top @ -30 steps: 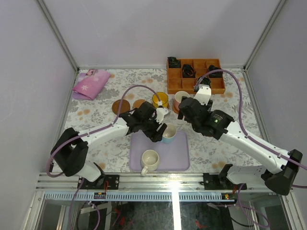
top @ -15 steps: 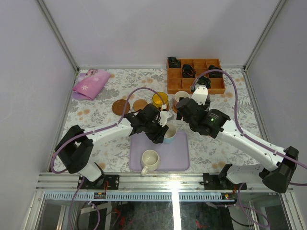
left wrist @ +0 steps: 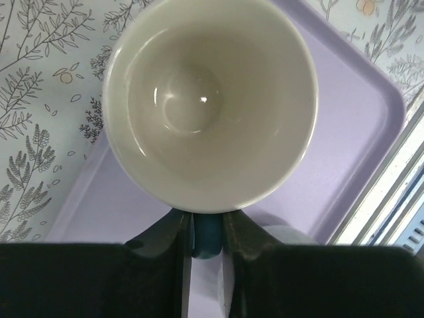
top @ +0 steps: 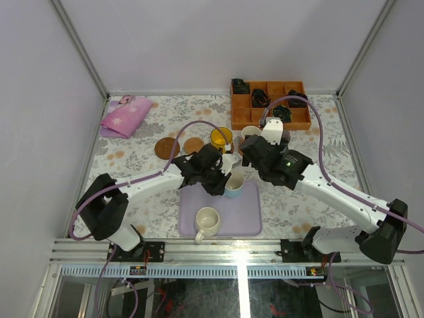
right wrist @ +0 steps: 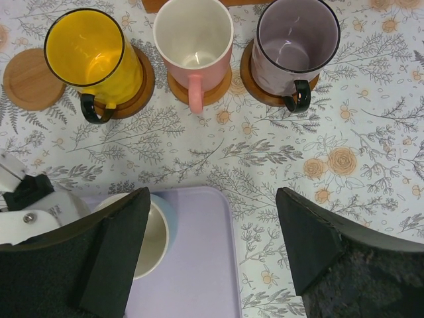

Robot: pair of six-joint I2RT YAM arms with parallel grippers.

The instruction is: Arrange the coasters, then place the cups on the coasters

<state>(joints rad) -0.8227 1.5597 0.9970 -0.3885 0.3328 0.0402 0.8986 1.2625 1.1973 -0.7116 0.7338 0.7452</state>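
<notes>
The light blue cup (top: 233, 185) stands on the lavender tray (top: 248, 218), its pale inside (left wrist: 209, 99) filling the left wrist view. My left gripper (left wrist: 207, 228) is shut on its dark blue handle (left wrist: 207, 238). The cream cup (top: 207, 221) stands nearer on the same tray. The yellow cup (right wrist: 86, 50), pink cup (right wrist: 193, 33) and purple cup (right wrist: 295, 40) each rest on a coaster (right wrist: 140, 86). An empty tan coaster (right wrist: 30, 78) lies left of them, and a darker one (top: 167, 148) further left. My right gripper (right wrist: 215, 245) hangs open above the tray's far edge, holding nothing.
An orange-brown compartment box (top: 270, 103) with dark items sits at the back right. A pink folded cloth (top: 126, 116) lies at the back left. The table has a floral cover, and the frame rail runs along the near edge.
My left gripper's jaws have closed on the blue cup's handle. The right arm has shifted slightly toward the back and left, staying open.
</notes>
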